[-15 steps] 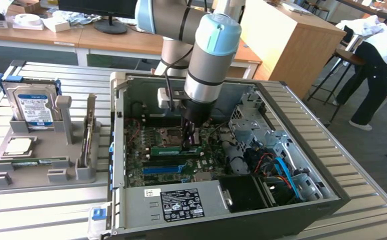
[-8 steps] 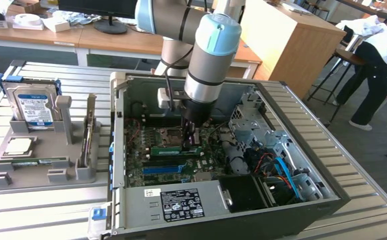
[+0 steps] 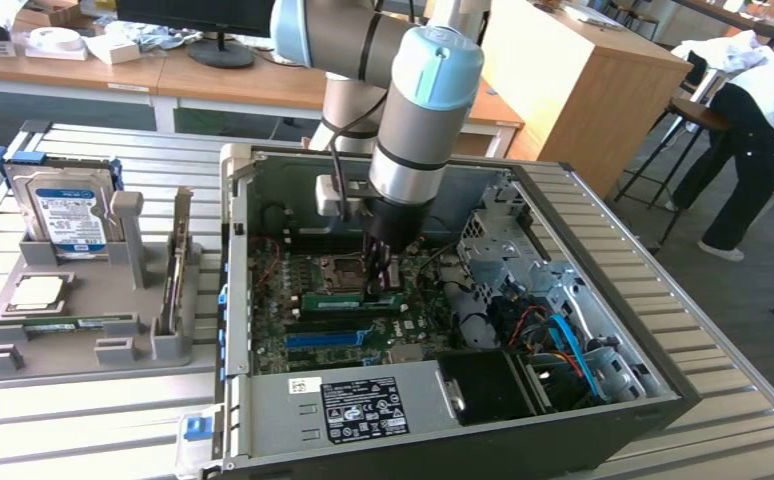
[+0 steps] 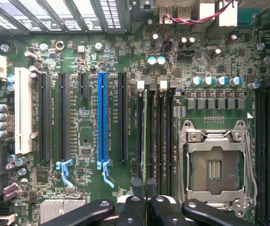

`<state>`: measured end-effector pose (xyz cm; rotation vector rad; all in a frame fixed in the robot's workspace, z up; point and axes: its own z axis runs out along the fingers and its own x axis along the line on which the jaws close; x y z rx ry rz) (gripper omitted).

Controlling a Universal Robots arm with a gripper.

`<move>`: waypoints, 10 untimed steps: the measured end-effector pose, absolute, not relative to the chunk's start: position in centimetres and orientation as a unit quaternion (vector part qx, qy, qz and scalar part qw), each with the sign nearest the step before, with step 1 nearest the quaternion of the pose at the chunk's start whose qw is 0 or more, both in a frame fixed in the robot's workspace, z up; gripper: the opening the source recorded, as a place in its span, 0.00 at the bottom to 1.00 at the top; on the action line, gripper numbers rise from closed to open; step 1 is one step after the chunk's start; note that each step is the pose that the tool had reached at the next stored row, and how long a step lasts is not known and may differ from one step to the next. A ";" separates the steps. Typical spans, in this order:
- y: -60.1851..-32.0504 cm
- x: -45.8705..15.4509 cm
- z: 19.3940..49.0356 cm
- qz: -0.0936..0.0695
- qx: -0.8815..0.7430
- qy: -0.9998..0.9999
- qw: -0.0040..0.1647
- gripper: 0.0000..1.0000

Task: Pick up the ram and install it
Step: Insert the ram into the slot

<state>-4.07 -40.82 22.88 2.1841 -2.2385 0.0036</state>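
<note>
Black at its tips, the tool (image 4: 146,195) is being held shut on the ram (image 3: 355,298), which is being presented edge-on to the memory slots (image 4: 161,136) just beside the CPU socket (image 4: 217,167). Installation is judged to be in hand; whether the stick is seated cannot be told. Seating is being judged to call for square alignment and even downward pressure.

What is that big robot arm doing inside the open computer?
The robot arm's black gripper is shut on a long, thin green ram stick, holding it on edge at the black memory slots of the green motherboard, beside the empty silver processor socket, inside the open computer case. Whether it has clicked in cannot be told.
</note>
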 end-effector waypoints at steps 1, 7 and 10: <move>-40.8 -4.1 22.9 0.001 0.698 -0.716 0.007 0.11; -40.8 -4.1 23.0 0.001 0.698 -0.716 0.007 0.11; -40.8 -4.1 23.0 0.001 0.698 -0.716 0.007 0.11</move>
